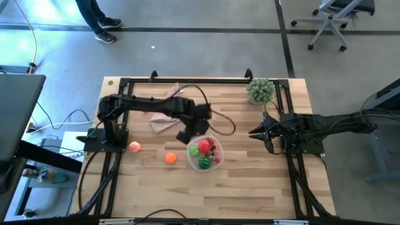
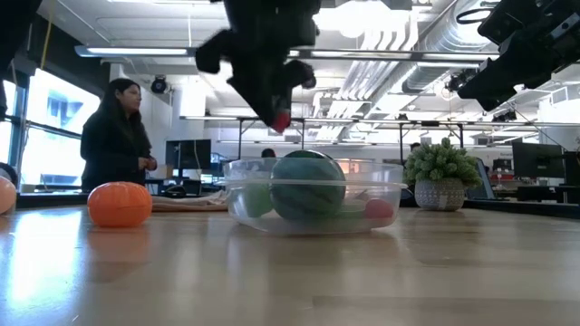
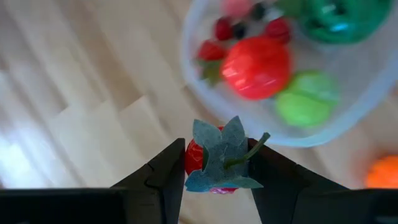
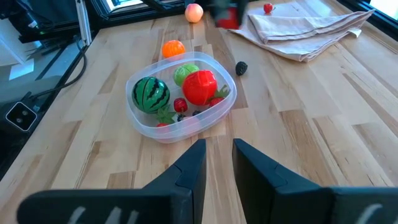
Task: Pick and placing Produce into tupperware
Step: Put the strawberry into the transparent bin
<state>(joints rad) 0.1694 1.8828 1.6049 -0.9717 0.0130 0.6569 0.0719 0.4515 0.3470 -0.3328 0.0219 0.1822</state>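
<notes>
Overhead, we held a leafy red strawberry (image 3: 214,163) clenched in our left gripper (image 3: 216,165), just beside the tupperware (image 1: 218,159) rim. Inside it lay the melon (image 4: 151,93) and red apple (image 4: 199,86). Our right gripper (image 4: 216,163) waited aside, fingers nearly closed, empty.

Open-plan office lab: ceiling ducts (image 2: 426,36), desk monitors (image 2: 188,154), office chair (image 1: 334,19)

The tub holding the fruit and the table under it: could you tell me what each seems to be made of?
The tub looks like clear, slightly glossy plastic: the striped melon and the red fruit show straight through its wall. The table looks like pale wood in joined planks with a smooth finish: grain lines and seams run along it, and it carries a soft sheen in the low view.
</notes>
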